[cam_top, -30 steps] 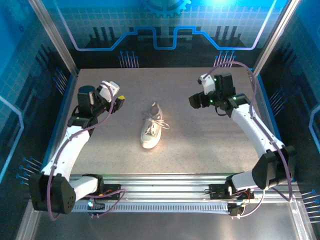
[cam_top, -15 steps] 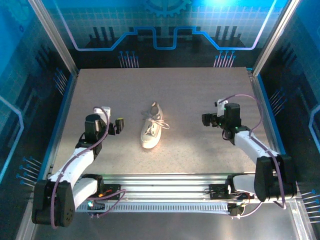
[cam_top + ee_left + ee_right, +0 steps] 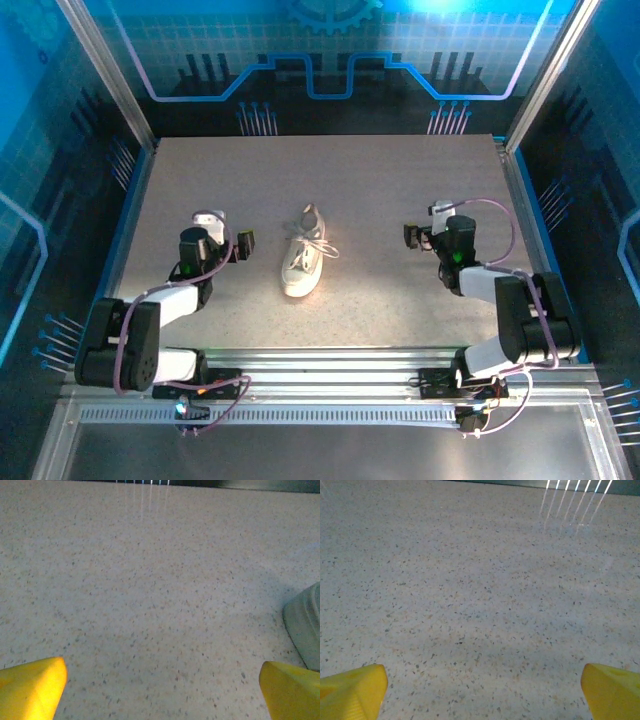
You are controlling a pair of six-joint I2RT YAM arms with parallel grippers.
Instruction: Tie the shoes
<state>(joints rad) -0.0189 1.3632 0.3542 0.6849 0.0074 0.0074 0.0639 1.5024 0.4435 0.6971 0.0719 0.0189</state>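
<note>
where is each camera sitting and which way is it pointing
Top external: above and behind the bases, looking down on the table; left arm, right arm and the sneaker show.
Left wrist: low over the table, facing along it; yellow left fingers at the bottom corners, spread.
Right wrist: same low look along the tabletop; yellow right fingers, spread.
Shared: what looks like the sneaker's edge sits at the right of the left wrist view too.

A grey speckled worktop (image 3: 380,180) is carrying a single white sneaker (image 3: 303,262), which is lying near its middle, toe pointing toward the near edge, with pale laces (image 3: 322,247) looping across its upper.
</note>
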